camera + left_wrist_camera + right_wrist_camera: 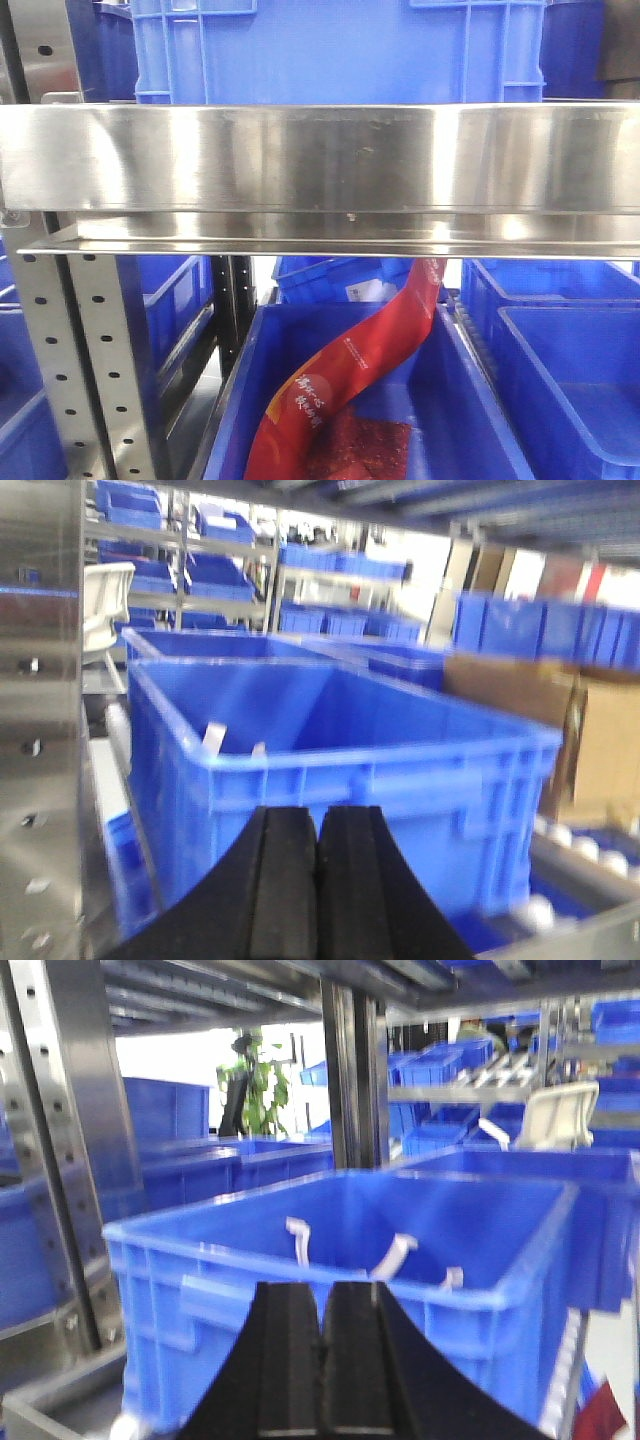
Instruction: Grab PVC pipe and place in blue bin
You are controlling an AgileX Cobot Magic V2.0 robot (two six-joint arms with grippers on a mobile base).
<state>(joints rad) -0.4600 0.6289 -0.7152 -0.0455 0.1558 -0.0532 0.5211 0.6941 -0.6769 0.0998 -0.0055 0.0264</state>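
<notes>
A small off-white rounded end, the PVC pipe (450, 1278), pokes just above the near rim of a blue bin (240, 1260) in the right wrist view. In the left wrist view a similar small end (258, 748) shows behind the rim of a blue bin (400, 780). My left gripper (317, 815) is shut and empty, a short way in front of that bin's wall. My right gripper (322, 1295) is shut and empty, in front of its bin's near wall. Neither gripper shows in the front view.
A curved white strip (395, 1255) and a hooked white piece (297, 1238) stand in the same bin. A flat white strip (213, 737) stands beside the small end. A steel shelf beam (320, 170) crosses the front view; below it a red packet strip (350, 370) lies in a blue bin (470, 420). Steel uprights (80, 1130) flank the racks.
</notes>
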